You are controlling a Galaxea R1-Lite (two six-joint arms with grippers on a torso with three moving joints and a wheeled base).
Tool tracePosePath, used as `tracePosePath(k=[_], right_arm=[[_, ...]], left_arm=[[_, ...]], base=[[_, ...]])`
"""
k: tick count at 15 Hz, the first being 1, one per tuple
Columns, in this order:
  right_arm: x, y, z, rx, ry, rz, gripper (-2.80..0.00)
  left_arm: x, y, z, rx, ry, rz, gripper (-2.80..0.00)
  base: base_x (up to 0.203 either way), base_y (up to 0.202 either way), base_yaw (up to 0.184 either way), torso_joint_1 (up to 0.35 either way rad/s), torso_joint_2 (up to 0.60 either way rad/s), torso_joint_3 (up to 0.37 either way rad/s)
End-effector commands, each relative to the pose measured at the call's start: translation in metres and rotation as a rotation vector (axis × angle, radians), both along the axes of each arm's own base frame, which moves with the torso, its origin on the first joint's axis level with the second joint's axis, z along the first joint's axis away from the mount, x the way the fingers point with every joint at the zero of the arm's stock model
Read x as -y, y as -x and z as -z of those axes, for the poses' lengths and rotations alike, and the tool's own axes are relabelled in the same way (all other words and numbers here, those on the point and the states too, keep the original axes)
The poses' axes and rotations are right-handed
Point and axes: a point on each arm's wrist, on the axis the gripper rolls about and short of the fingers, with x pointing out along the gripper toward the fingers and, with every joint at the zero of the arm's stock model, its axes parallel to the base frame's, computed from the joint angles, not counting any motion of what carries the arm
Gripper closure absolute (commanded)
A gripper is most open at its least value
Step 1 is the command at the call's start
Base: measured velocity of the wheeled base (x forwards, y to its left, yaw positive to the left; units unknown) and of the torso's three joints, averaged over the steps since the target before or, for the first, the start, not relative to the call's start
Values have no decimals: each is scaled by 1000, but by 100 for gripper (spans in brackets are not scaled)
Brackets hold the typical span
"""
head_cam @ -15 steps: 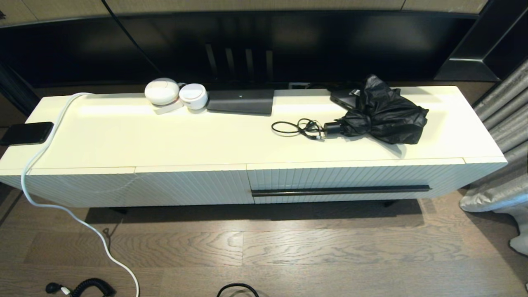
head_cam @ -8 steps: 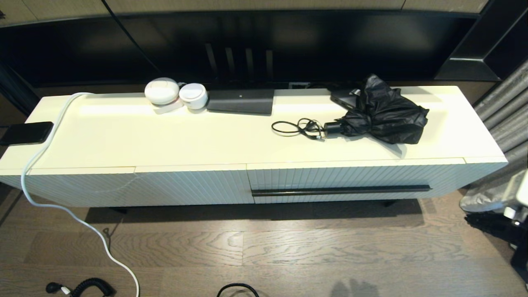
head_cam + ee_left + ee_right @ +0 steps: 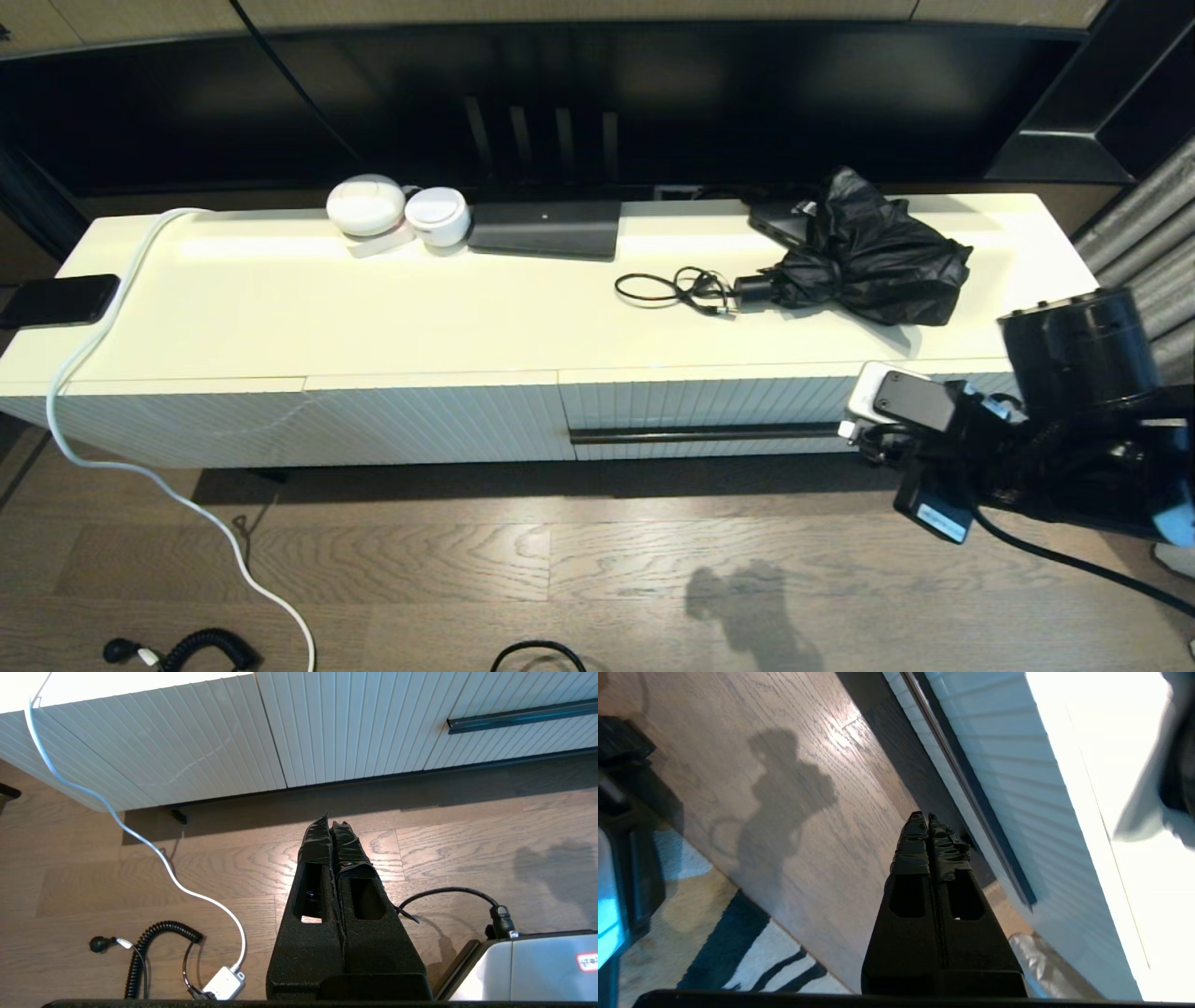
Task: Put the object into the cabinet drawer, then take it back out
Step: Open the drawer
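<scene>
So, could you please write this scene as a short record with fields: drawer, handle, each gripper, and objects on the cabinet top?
drawer: cabinet drawer, closed
handle: black bar handle, untouched
right gripper: right gripper, shut, empty, above the floor near the handle
left gripper: left gripper, shut, empty, well above the floor
on top: black umbrella, black cable, two white round devices, black box

Bright glare is thrown across the cabinet top [image 3: 373,308]; a soft shadow [image 3: 747,611] is cast at six o'clock.
</scene>
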Motion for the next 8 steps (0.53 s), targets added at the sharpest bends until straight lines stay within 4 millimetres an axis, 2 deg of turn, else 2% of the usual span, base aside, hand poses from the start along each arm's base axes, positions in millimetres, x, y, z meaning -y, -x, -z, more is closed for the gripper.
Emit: tracePosePath(k=[1, 3, 7, 8], right_arm=[[-12, -21, 25, -60, 38, -12, 0], [-20, -37, 46, -75, 67, -29, 0], [-18, -50, 61, -76, 182, -114, 0], [-19, -54, 71, -100, 203, -130, 0]], left_arm=[[0, 0, 0, 0, -1, -1, 0], [0, 0, 0, 0, -1, 0, 0], [0, 0, 0, 0, -1, 2, 0], [0, 0, 0, 0, -1, 0, 0]], base=[[0, 0, 0, 0, 0, 0], [0, 0, 0, 0, 0, 0], [0, 0, 0, 0, 0, 0], [0, 0, 0, 0, 0, 0]])
